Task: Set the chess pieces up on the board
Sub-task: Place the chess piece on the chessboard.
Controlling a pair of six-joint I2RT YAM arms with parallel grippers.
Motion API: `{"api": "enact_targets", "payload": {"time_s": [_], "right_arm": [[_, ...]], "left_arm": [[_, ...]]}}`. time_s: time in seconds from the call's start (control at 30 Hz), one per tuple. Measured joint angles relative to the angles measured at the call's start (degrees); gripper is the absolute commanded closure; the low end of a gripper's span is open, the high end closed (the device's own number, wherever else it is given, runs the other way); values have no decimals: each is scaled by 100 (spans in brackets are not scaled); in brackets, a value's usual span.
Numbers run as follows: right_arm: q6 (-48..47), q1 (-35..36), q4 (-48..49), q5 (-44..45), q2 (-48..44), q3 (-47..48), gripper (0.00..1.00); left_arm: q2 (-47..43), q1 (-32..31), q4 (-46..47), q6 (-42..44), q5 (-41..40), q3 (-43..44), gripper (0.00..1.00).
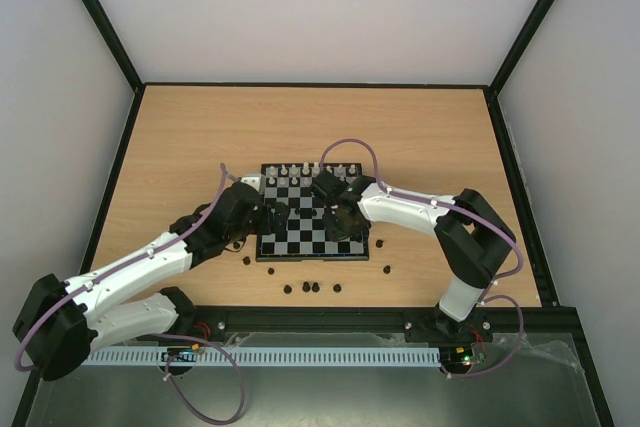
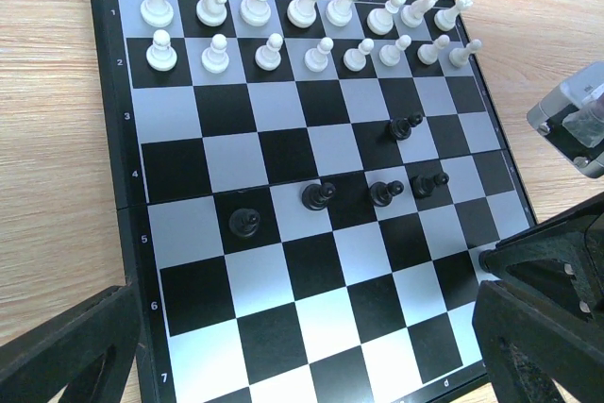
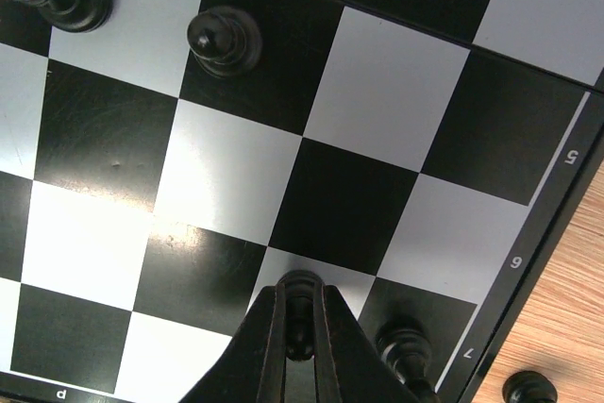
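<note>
right gripper (image 3: pixel 300 307) clamped shut on a black pawn (image 3: pixel 300 282), low over a light square of the board (image 3: pixel 349 205) near the row 7 edge; can't tell if the pawn touches down. left gripper (image 2: pixel 302 356) jaws wide apart, nothing between them, hanging over the board's left side. white pieces (image 2: pixel 311 30) fill the two far rows, five black pieces (image 2: pixel 318 196) scattered mid-board. spare black pieces (image 1: pixel 312 287) sit on the wooden table (image 1: pixel 430 137) just off the board's near edge
</note>
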Motion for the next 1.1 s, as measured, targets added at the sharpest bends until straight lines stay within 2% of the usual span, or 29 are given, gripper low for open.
{"api": "enact_targets", "payload": {"time_s": [0.37, 0.5, 0.6, 0.77, 1.03, 1.1], "right_arm": [[44, 15, -4, 0, -72, -90, 93], [61, 22, -7, 0, -83, -98, 89], [68, 28, -7, 0, -83, -103, 81], [85, 37, -55, 0, -90, -125, 75], [87, 37, -85, -20, -621, -111, 49], [72, 37, -103, 0, -756, -66, 49]], "left_arm": [[0, 0, 0, -4, 0, 0, 1], [0, 0, 0, -7, 0, 0, 1], [0, 0, 0, -11, 0, 0, 1], [0, 0, 0, -17, 0, 0, 1], [0, 0, -2, -17, -20, 0, 1], [0, 0, -15, -17, -48, 0, 1]]}}
